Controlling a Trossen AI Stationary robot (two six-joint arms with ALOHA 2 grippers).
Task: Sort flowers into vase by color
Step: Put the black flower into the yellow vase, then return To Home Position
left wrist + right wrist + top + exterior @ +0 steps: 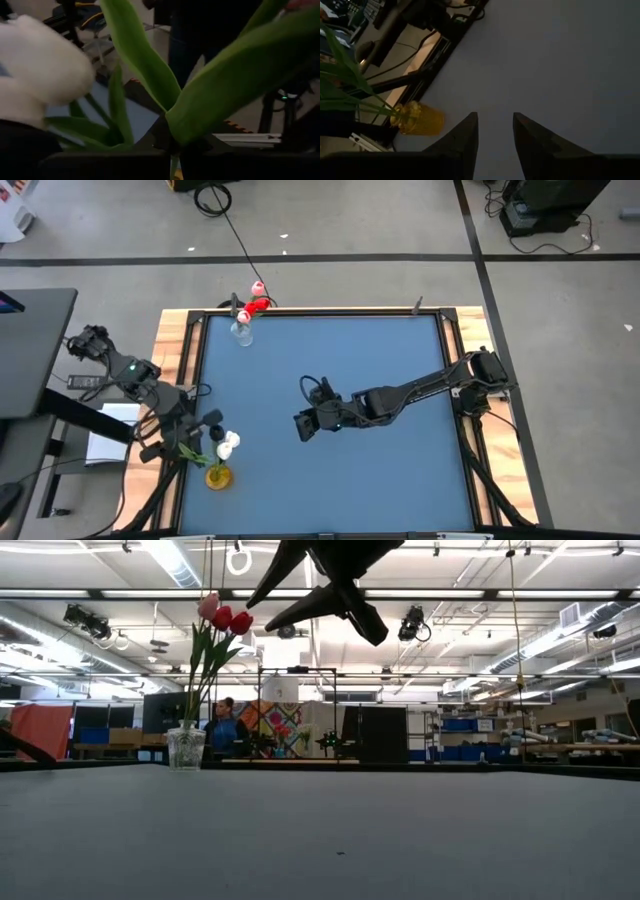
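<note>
Left gripper (190,442) pinches a green stem (172,167) at the table's (400,480) eight o'clock, over the yellow vase (218,476) with white flowers (229,444). I see my right gripper (495,131) mid-table, fingers spread, empty. Farthest, at eleven o'clock, the clear vase (186,748) holds red and pink tulips (224,617).

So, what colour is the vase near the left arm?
Yellow. The vase shows best in the right wrist view, with green stems in it.
</note>
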